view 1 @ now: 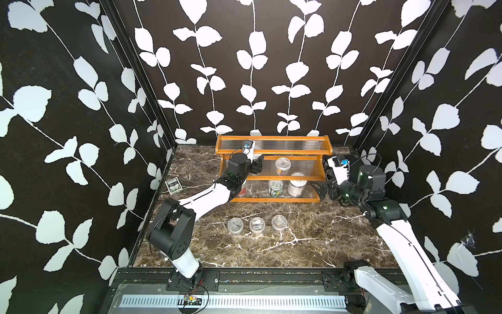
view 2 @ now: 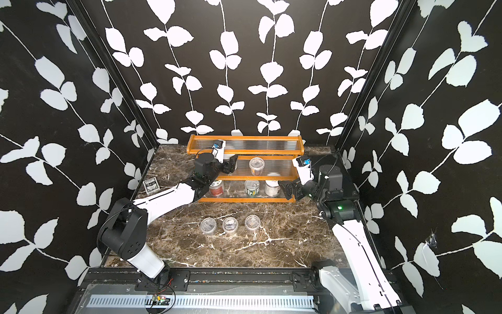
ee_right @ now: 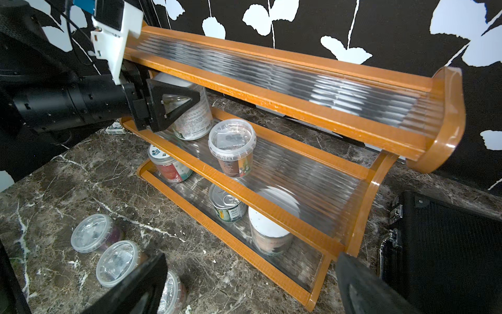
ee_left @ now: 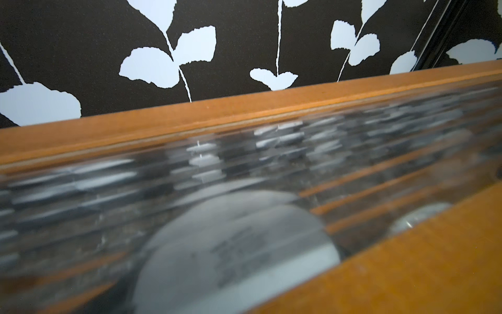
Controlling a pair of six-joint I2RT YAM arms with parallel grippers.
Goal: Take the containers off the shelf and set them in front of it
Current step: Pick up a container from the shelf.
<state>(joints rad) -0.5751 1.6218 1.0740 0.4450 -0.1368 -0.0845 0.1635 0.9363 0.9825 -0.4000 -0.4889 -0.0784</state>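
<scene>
In the right wrist view, the white-lidded jar (ee_right: 199,117) stood upright in the upper left of the frame, at the end of the middle tier of the shelf (ee_right: 271,214). The left gripper (ee_right: 194,91) reached in from the left edge. One of its fingers (ee_right: 156,106) lay across the jar's near side and the other was hidden behind it, so we could not tell whether the jaws had closed on it. The top tier overhung the jar, and a clear cup (ee_right: 231,152) stood just beside it to the lower right. The right gripper's fingers (ee_right: 141,282) sat in the bottom corners, spread wide and empty.

In the left wrist view, the shelf's plastic and what lay under it were blurred. A pale round lid (ee_left: 236,252) filled the lower middle, under ribbed plastic, and no fingers showed.

In both top views, the left arm was plainly the nearer. The right gripper (view 1: 322,190) hung at the shelf's right end, well apart from that jar. Three clear cups (view 1: 256,224) already stood in a row on the marble table (view 1: 326,244), below the shelf in frame, with bare marble on both sides of them. We judged that the way out was low and towards the frame's bottom, over the tier's front rail.
</scene>
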